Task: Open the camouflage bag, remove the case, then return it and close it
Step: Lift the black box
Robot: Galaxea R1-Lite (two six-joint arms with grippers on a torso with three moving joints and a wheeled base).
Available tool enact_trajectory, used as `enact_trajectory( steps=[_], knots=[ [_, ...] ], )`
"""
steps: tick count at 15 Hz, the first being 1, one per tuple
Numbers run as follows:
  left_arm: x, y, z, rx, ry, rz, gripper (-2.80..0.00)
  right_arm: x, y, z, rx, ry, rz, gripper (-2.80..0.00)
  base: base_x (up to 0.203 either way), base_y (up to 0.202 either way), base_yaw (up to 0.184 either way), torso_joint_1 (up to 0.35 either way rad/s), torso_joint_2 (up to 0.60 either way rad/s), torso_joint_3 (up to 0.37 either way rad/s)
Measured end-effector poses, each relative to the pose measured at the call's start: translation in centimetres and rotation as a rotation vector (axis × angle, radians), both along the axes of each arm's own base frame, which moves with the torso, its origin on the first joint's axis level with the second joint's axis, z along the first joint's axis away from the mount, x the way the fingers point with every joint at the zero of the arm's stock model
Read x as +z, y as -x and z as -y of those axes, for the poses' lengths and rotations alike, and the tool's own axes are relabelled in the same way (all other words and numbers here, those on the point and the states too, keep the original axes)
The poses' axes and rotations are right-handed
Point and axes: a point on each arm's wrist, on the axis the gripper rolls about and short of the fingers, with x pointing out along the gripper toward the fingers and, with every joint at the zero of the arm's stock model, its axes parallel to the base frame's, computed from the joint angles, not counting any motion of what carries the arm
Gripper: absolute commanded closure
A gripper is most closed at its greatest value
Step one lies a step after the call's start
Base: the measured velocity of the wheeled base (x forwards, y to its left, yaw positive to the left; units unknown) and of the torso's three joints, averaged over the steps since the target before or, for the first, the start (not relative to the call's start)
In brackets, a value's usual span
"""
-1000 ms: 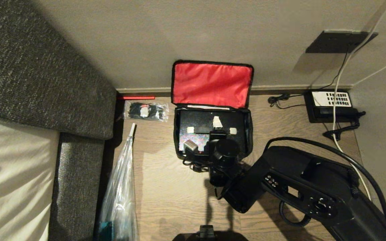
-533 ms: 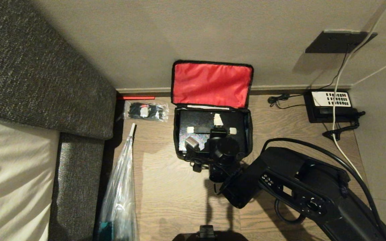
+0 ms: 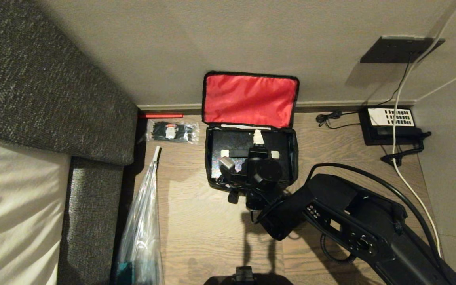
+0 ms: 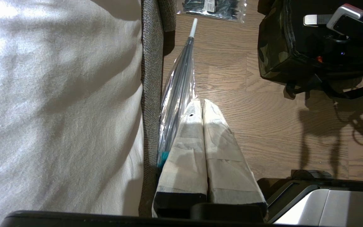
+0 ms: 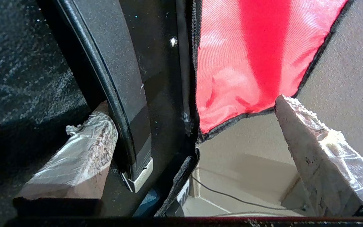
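Note:
The camouflage bag [image 3: 295, 158] stands open on the wooden floor by the wall, its red-lined lid [image 3: 250, 99] leaning back. The black speckled case [image 3: 232, 142] lies inside, its long handle [image 3: 236, 153] with whitish ends facing up. My right gripper [image 3: 257, 143] hangs open over the handle. In the right wrist view one taped finger [image 5: 74, 157] sits right beside the handle [image 5: 118, 94], and the other finger [image 5: 320, 151] is out past the bag's back rim by the lid [image 5: 247, 63]. My left gripper [image 4: 201, 105] is shut and parked low by the bed edge.
A clear packet of black zip ties [image 3: 171, 131] lies left of the bag. A folded clear umbrella lies along the grey upholstered edge [image 3: 89, 206]. A black telephone [image 3: 390, 124] and cables [image 3: 406, 170] are at the right wall.
My right arm has moved slightly toward the wall and down, keeping the open gripper over the case. The bag and case have not moved.

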Motion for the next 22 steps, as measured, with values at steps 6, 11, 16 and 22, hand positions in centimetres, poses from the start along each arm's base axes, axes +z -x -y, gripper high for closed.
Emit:
enact_trajectory(
  steps=[6, 11, 16, 22],
  knots=[
    [0.0, 0.0, 0.0, 0.0, 0.0, 0.0, 0.0, -0.5, -0.9, -0.3, -0.008, -0.011, 0.016, -2.8, 0.0, 0.0, 0.0, 0.0, 0.0, 0.0],
    [0.0, 0.0, 0.0, 0.0, 0.0, -0.001, 0.0, -1.1, -1.7, -0.2, -0.017, -0.012, 0.012, -2.8, 0.0, 0.0, 0.0, 0.0, 0.0, 0.0],
    [0.0, 0.0, 0.0, 0.0, 0.0, 0.0, 0.0, -2.4, -1.8, -0.3, -0.017, -0.005, -0.001, -2.8, 0.0, 0.0, 0.0, 0.0, 0.0, 0.0],
    [0.0, 0.0, 0.0, 0.0, 0.0, 0.0, 0.0, -3.2, -2.1, -0.2, -0.02, 0.005, -0.019, -2.8, 0.0, 0.0, 0.0, 0.0, 0.0, 0.0]
  ],
)
